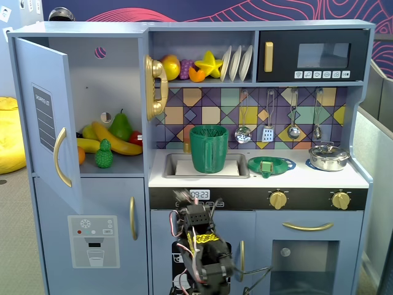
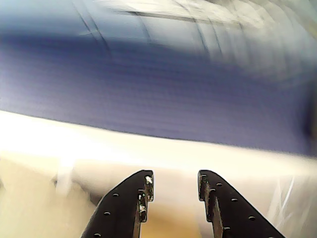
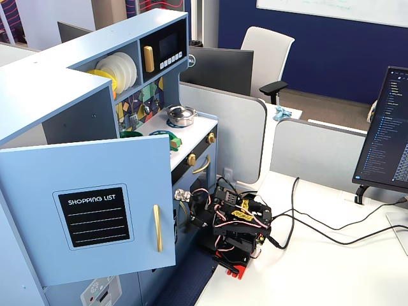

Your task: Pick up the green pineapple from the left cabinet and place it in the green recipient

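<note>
One green pineapple point(image 1: 104, 154) well above hand point(image 1: 182, 198)

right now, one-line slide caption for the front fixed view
Cabinet door open, green pineapple on the shelf, green cup in the sink, arm folded low.

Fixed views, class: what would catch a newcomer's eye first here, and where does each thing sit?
First the open blue door of the left cabinet, showing the small green pineapple at the shelf's front, before bananas and a pear. Next the tall green recipient standing in the sink, mid-counter. Below, the arm sits folded, its gripper open and empty in the wrist view.
</note>
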